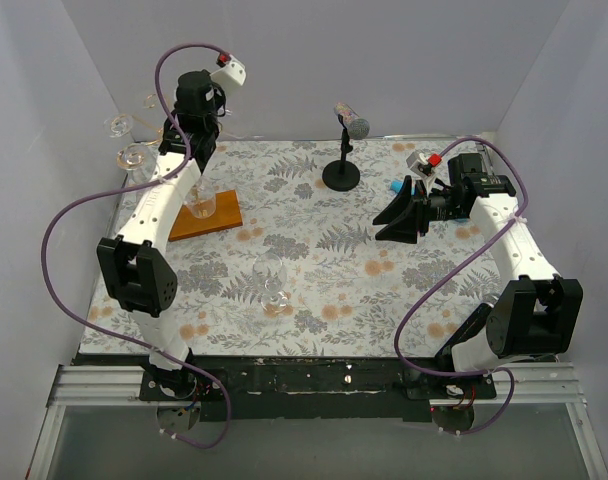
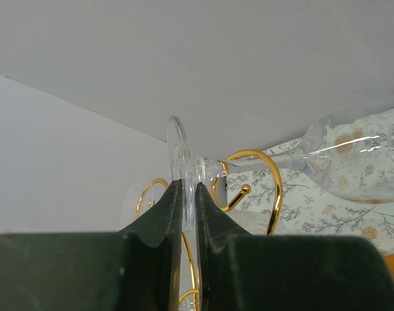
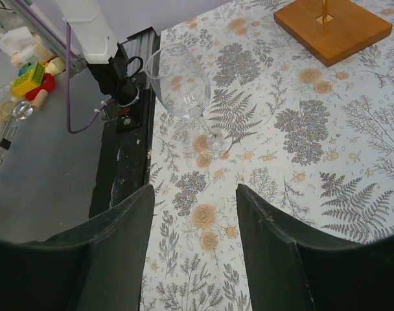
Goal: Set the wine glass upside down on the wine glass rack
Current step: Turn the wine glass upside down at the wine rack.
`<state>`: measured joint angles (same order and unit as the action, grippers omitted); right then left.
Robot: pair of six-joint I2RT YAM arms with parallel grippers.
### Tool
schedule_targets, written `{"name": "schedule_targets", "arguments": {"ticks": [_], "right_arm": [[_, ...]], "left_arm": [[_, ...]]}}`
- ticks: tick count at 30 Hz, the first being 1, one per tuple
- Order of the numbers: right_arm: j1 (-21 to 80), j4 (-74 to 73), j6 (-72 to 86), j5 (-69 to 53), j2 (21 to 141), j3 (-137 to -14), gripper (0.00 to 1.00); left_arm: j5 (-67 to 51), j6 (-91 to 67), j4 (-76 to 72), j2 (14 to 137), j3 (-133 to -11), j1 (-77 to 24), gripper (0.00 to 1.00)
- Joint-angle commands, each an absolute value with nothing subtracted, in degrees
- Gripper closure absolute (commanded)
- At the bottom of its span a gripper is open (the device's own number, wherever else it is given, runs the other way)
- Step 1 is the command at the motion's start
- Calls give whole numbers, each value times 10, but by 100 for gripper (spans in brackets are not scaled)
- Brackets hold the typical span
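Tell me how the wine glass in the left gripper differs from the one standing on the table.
The held wine glass is pinched by its foot in the left gripper's jaws; the table wine glass is touched by nothing. The held wine glass is up at the wine glass rack, stem crossing a gold curl; the table wine glass stands upright on the floral cloth. Both are clear, stemmed and empty.

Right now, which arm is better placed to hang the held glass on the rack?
Left: the left fingers pinch the wine glass by its foot at the wine glass rack; the right fingers are open over the table.
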<state>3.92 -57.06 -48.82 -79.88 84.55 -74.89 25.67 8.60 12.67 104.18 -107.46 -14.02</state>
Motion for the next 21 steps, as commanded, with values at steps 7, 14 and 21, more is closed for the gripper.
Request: {"name": "schedule_targets", "arguments": {"ticks": [7,14,21], "right_arm": [[43,-581,-501,-815,842,-769,39],[42,-582,-501,-816,842,-769,38],[42,-581,-501,-817,842,-770,39]], "left_arm": [[241,75,83,988,-1059,-120,100],[237,71,91,984,-1050,-120,93],[235,63,96,985,-1047,-120,86]]}}
